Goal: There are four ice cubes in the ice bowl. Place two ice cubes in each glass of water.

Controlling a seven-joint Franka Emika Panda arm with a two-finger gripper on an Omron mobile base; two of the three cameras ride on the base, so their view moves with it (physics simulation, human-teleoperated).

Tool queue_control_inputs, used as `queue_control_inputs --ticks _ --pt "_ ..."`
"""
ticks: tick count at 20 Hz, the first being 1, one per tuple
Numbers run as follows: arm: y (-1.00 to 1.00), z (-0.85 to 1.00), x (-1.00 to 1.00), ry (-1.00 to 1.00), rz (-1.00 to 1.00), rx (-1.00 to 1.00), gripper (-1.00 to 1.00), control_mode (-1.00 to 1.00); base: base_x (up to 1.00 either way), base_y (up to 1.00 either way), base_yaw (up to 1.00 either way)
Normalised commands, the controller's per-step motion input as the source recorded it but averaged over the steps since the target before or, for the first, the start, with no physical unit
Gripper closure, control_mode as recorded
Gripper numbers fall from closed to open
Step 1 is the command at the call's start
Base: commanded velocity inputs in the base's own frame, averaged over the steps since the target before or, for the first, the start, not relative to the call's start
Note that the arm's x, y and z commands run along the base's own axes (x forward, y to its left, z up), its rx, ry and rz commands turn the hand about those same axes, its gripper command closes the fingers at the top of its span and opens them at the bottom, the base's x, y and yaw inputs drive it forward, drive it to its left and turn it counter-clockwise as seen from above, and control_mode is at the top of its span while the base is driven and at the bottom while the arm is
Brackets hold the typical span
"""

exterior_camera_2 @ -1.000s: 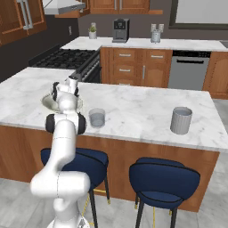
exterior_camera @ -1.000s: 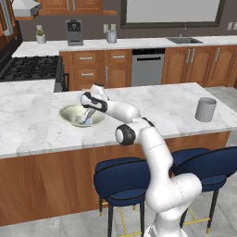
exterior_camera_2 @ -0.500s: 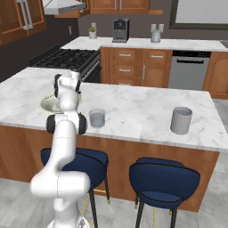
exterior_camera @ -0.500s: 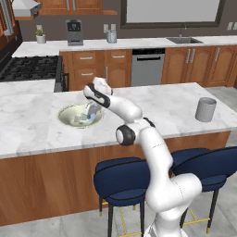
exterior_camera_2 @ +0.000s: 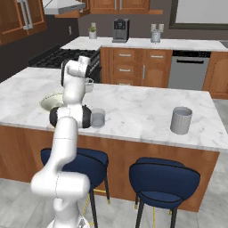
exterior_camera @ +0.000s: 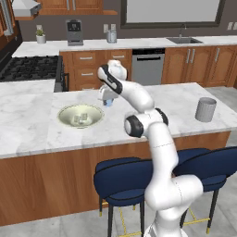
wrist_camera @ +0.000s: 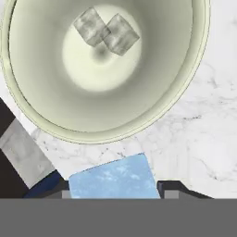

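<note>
Two ice cubes [wrist_camera: 106,33] lay touching each other at the bottom of the bowl [wrist_camera: 51,111], and a third, a pale blue cube [wrist_camera: 113,178], sat between the gripper's [exterior_camera: 107,101] fingertips, with the jaws narrowed onto it from both sides. The gripper hung above the counter [exterior_camera: 28,134] just beside the bowl, on the side away from the stove, so the cube was clear of the rim; judging by that, the lift out of the bowl was done and the carry to a glass was the step in hand. The near glass [exterior_camera_2: 97,118] stood on the counter close to the bowl, toward the stools, partly behind the arm in the right base view. The far glass [exterior_camera: 205,109] stood well apart from the bowl, near the other end of the counter. Whether either glass already held a cube could not be told from these views, though only three cubes were visible. Holding the cube low and square in the fingertips probably kept it from slipping, since it was small and smooth. No brand, label or writing could be read on the bowl, the glasses or the coffee machine [exterior_camera: 74,32] on the back counter beyond the bowl.
</note>
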Motion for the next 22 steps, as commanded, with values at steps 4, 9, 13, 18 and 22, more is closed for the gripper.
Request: queue_control_inputs --ticks 4,9,13,18,22 --pt "-0.96 0.34 -1.00 -0.32 -0.15 -0.03 1.00 -1.00 0.00 0.00 0.00" --pt "-1.00 0.00 -1.00 -0.22 -0.11 -0.13 1.00 -1.00 0.00 0.00 0.00" --pt "-1.00 -0.11 -1.00 -0.19 -0.11 -0.16 1.00 -1.00 0.00 0.00 0.00" --pt "-1.00 -0.10 -1.00 -0.19 -0.14 -0.15 1.00 -1.00 0.00 0.00 0.00" --pt "-1.00 0.04 -0.89 -0.09 -0.22 -0.05 1.00 -1.00 0.00 0.00 0.00"
